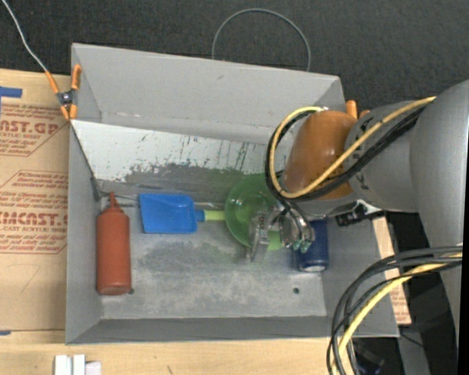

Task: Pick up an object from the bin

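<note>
End effector [273,236] sat at the right rim of the green bowl [245,207], open or closed not discernible; orange wrist cover [319,152] hid the bowl's right side. Blue can [316,254] just right, partly hidden.

The end effector [265,238] hangs over a green bowl [245,207], between a blue scoop [167,214] and a blue can [313,253].
</note>
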`<state>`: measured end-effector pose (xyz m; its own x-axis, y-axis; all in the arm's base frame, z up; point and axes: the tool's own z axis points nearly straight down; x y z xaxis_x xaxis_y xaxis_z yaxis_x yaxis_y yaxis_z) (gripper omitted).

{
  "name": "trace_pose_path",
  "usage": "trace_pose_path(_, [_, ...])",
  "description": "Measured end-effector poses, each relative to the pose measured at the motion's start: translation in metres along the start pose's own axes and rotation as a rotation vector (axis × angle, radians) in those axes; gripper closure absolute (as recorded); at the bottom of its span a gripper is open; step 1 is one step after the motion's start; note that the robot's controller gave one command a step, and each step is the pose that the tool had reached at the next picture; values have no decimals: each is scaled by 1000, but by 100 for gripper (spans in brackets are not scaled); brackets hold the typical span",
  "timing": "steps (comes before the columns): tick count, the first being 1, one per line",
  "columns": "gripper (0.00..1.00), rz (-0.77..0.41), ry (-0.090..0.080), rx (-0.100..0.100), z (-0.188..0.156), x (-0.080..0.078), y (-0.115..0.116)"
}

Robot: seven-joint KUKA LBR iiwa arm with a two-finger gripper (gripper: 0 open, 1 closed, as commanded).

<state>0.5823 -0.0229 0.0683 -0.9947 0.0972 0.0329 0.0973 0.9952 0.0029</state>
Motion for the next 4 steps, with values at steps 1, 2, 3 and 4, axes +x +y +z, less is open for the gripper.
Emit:
trace_pose_path(1, [100, 0, 1, 0, -5, 1, 0])
trace_pose_path(2, [100, 0, 3, 0, -17, 2, 0])
trace_pose_path(3, [100, 0, 5, 0, -31, 3, 0])
trace_pose_path(4, [100, 0, 2, 0, -53, 3, 0])
